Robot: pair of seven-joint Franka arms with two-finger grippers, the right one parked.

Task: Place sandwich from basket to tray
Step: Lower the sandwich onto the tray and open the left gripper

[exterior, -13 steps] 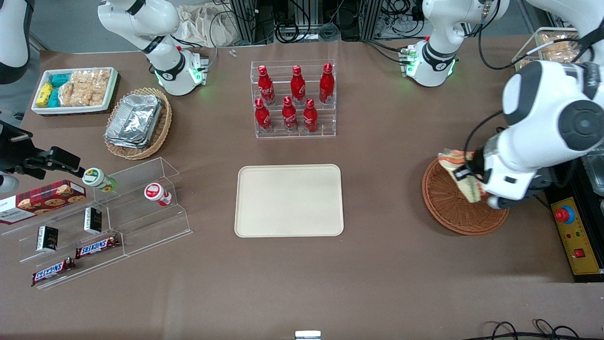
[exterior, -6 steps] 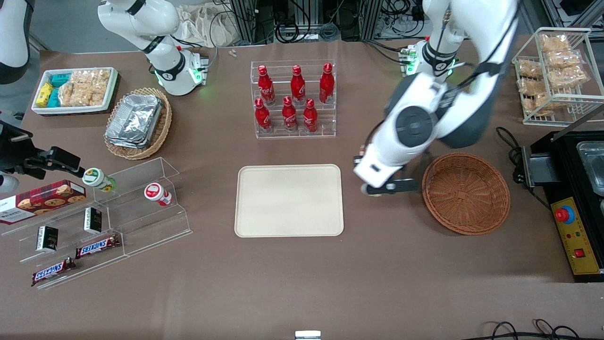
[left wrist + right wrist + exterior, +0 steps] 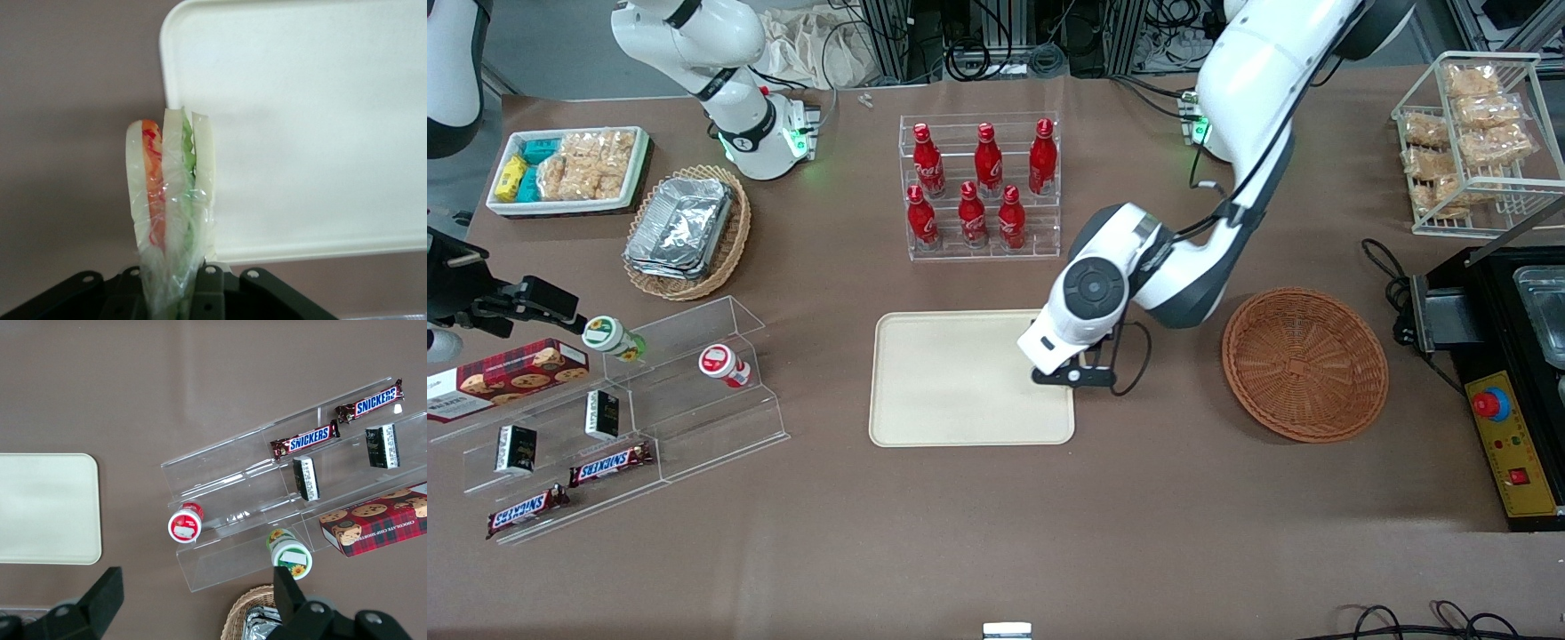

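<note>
gripper (image 3: 175,293) is clamped on the sandwich (image 3: 170,200). it hangs above the tray (image 3: 951,382) edge nearest the basket (image 3: 1304,363).

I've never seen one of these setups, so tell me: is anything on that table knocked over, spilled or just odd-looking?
Two small round-lidded cups, one green and one red, stand upright on the clear acrylic shelf. Nothing is spilled. The gripper holds the wrapped sandwich on edge beside the tray corner; the basket is empty.

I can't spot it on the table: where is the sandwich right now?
The sandwich is clamped in the gripper, hanging in the air over the tray's edge nearest the basket, not yet set down.
</note>
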